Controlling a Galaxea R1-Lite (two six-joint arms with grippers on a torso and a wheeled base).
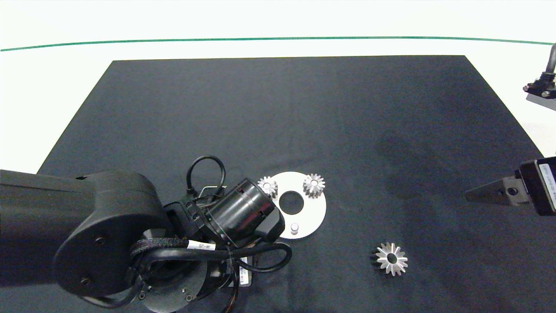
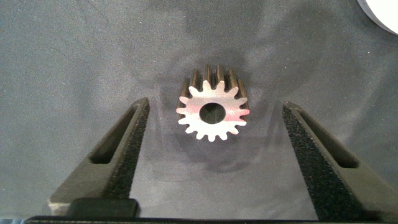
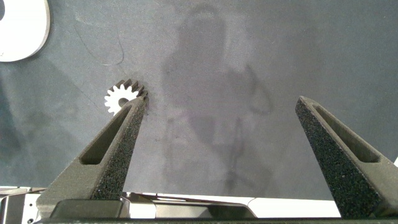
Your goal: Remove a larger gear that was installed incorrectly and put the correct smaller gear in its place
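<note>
Dark mat (image 1: 260,108): left gripper (image 2: 211,155) is spread around smaller gear (image 2: 212,112) for pickup; right gripper (image 3: 217,155) is parked spread at right edge.

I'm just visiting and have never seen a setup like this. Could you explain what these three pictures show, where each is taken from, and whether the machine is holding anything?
It is a robot with two dark arms, each ending in a two-fingered claw. The large picture looks down from above onto a dark mat. The other two come from small cameras on the wrists, looking out between each claw's fingers.

On the mat lies a round white plate with two small gears standing on it and one bare peg. A wider, spiky larger gear lies apart on the mat.

The left arm reaches in beside the plate. Its wrist camera shows the left claw open, with a smaller gear lying on the mat between the fingers, not gripped. The right claw waits at the mat's right edge, open and empty. Nothing is held.
</note>
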